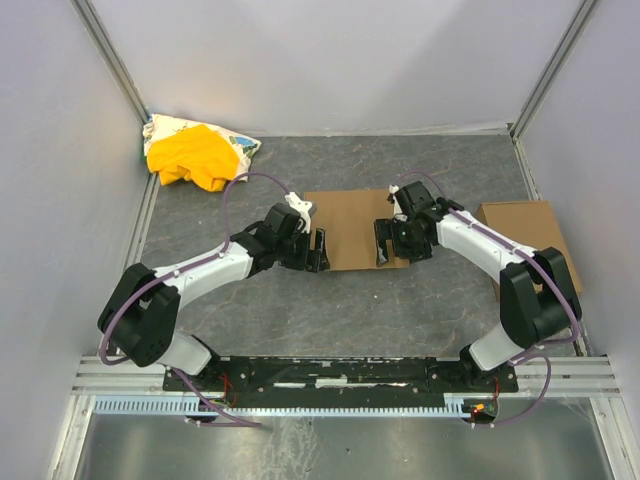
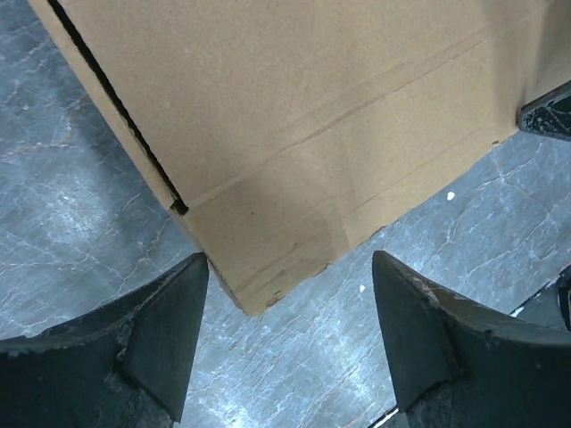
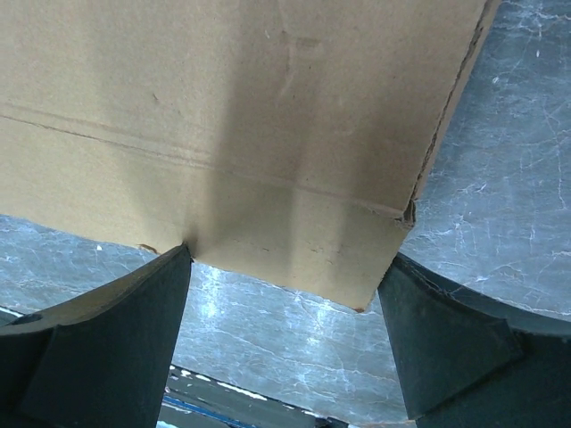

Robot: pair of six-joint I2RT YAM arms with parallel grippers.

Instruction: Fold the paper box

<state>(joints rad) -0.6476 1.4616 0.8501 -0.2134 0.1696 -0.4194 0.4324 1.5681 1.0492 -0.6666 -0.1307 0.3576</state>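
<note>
The paper box (image 1: 350, 228) lies closed and flat, plain brown, in the middle of the grey table between my two grippers. My left gripper (image 1: 318, 252) hangs open at its near left corner. In the left wrist view that corner (image 2: 268, 267) sits between the spread fingers (image 2: 152, 339), and a cut slit runs along the left side. My right gripper (image 1: 385, 243) hangs open at the near right corner. In the right wrist view the box's near edge (image 3: 294, 241) lies between the two fingers (image 3: 116, 339), which are close to or touching it. Neither gripper holds anything.
A smaller plain brown cardboard rectangle (image 1: 525, 238) lies at the right, partly under my right arm. A yellow cloth bundle (image 1: 195, 155) sits in the back left corner. White walls close in the table (image 1: 400, 310) on three sides.
</note>
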